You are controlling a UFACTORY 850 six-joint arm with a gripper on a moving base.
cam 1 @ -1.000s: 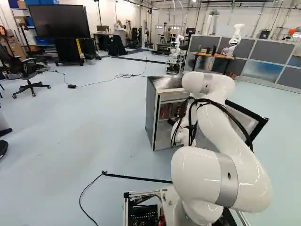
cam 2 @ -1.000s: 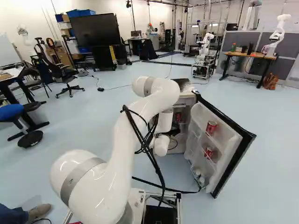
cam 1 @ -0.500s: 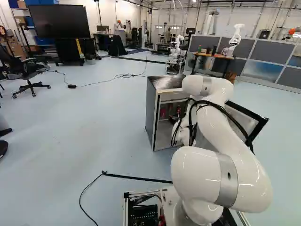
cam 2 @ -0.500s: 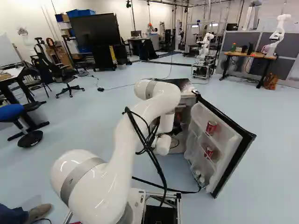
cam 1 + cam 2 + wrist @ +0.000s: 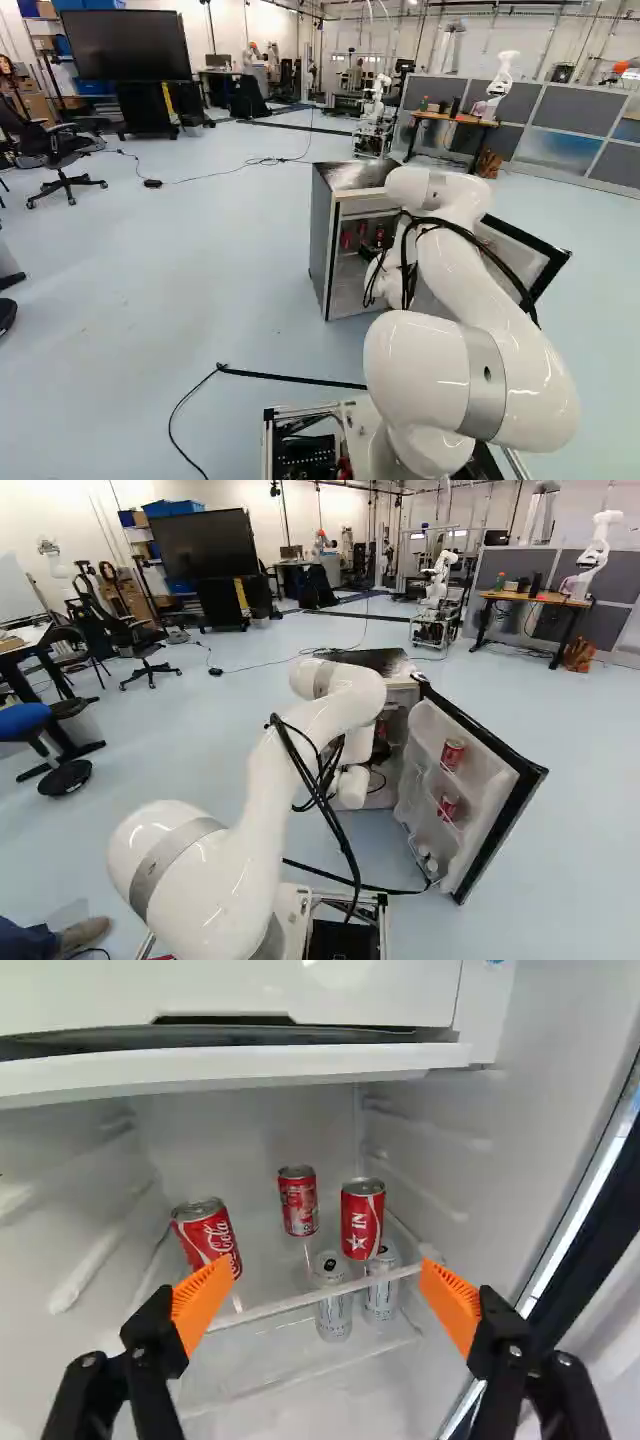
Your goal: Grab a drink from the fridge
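Observation:
At the mouth of the fridge [image 5: 322, 235], my gripper [image 5: 371, 252] is partly hidden by the arm in the left base view. In the wrist view the gripper [image 5: 322, 1288] stands wide open, nothing held between its orange pads. Ahead of it, a red can [image 5: 362, 1222], another red can [image 5: 299, 1202] farther back and a tilted red can [image 5: 208, 1238] are on the upper shelf. Two silver cans [image 5: 333, 1305] [image 5: 381, 1290] stand below the shelf. The open door [image 5: 470, 790] holds a red can [image 5: 452, 753] above another red can [image 5: 448, 806].
A white compartment [image 5: 250, 1065] spans the fridge above the cans. The fridge side wall [image 5: 500, 1160] runs beside the gripper. The black-edged door stands swung out beside my arm. Farther off are a wooden desk [image 5: 530, 598], another robot [image 5: 438, 580] and an office chair [image 5: 145, 645].
My arm has shifted slightly: its elbow has come down a little and its wrist has moved a bit toward the fridge. The base, door and fridge have not moved.

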